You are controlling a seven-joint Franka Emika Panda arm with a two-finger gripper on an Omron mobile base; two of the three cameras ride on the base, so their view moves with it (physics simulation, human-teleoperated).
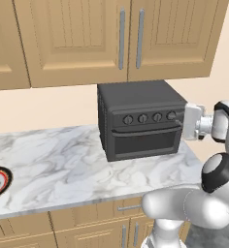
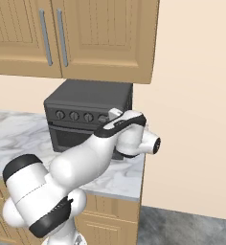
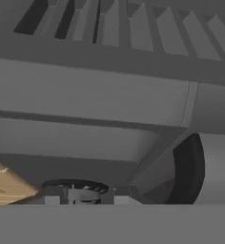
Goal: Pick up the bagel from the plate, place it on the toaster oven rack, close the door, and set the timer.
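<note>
The dark grey toaster oven stands on the marble counter with its door up and shut. The rack and the bagel are hidden. My gripper is at the right end of the oven's front, at the rightmost knob of the row of four. In the hand view that knob lies between my gripper's two tips, very close. Whether the tips press on it is unclear. The plate lies at the far left of the counter, cut by the picture's edge, with no bagel on its visible part.
Wooden wall cabinets hang just above the oven. The marble counter ends just right of the oven at a bare wall. My own forearm covers the oven's right front in the right base view.
</note>
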